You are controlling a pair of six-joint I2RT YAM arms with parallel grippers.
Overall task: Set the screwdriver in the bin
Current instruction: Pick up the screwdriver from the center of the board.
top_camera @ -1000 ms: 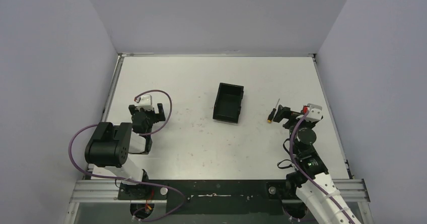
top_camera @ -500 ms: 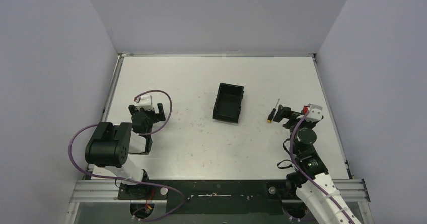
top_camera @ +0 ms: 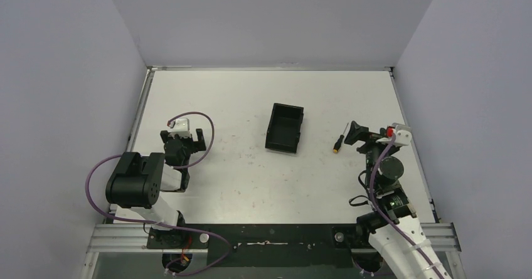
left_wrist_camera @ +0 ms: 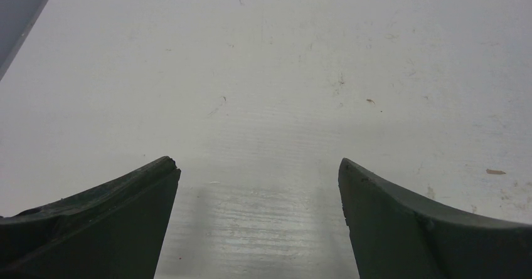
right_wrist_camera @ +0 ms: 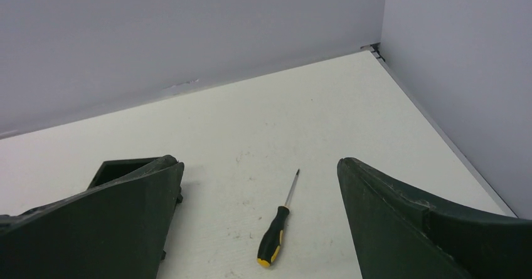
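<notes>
The screwdriver (right_wrist_camera: 274, 234) lies on the counter (top_camera: 238, 103) right of the bin (top_camera: 280, 146), just ahead of the right claw (right_wrist_camera: 257, 162), which is released and empty. The left claw (left_wrist_camera: 257, 163) is likewise released.

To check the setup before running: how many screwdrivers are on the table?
1. The screwdriver lies on the table, right of the bin, just ahead of the open right end effector. No other shows, though a small one might be hidden.
</notes>
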